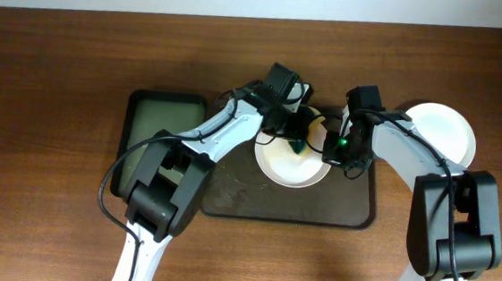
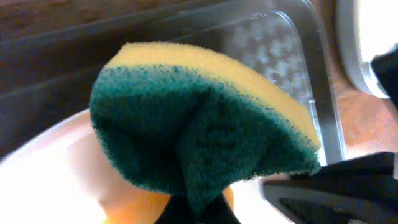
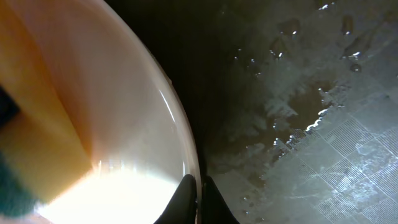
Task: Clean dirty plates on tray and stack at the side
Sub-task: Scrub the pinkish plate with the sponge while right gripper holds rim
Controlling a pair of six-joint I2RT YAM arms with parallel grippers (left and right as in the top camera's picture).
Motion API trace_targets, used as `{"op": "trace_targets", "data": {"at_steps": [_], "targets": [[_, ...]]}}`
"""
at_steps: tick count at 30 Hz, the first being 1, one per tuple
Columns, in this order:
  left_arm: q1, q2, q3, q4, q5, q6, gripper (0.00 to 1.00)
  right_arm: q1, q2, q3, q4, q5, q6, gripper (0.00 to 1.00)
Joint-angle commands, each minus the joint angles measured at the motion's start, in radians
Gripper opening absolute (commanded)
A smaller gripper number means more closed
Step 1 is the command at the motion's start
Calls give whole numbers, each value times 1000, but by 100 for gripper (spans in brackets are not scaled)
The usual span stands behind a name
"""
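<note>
Holding a green-yellow sponge (image 2: 199,124) clamped in its jaws, the left gripper (image 1: 297,142) sits over the white plate (image 1: 286,168) on the brown tray (image 1: 353,211). Right gripper (image 3: 200,194) has its jaws pinched on that plate's rim.

A small dark green tray (image 1: 154,119) lies left of centre on the brown wooden table (image 1: 42,52). A sponge (image 2: 205,124), yellow with a green scouring side, fills mid-frame, folded.
</note>
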Motion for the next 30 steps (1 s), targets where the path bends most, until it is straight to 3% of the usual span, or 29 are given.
{"op": "trace_targets", "data": {"at_steps": [1, 9, 11, 20, 23, 30], "targets": [[16, -8, 149, -125, 4, -5, 0, 10, 17, -5, -2, -18, -37, 4], [5, -29, 220, -537, -299, 3, 0, 10, 17, -5, -2, -18, -39, 4], [-15, -29, 180, -560, -346, 2, 0, 10, 17, -5, -3, -18, -40, 4], [-72, -29, -2, -323, -307, 2, 0, 10, 17, -5, -4, -18, -40, 4], [-67, -36, 32, -258, -154, 2, 0, 10, 17, -5, -3, -18, -39, 4], [-7, -101, 195, -220, -138, 2, 0, 10, 17, -5, -4, -18, -40, 4]]}}
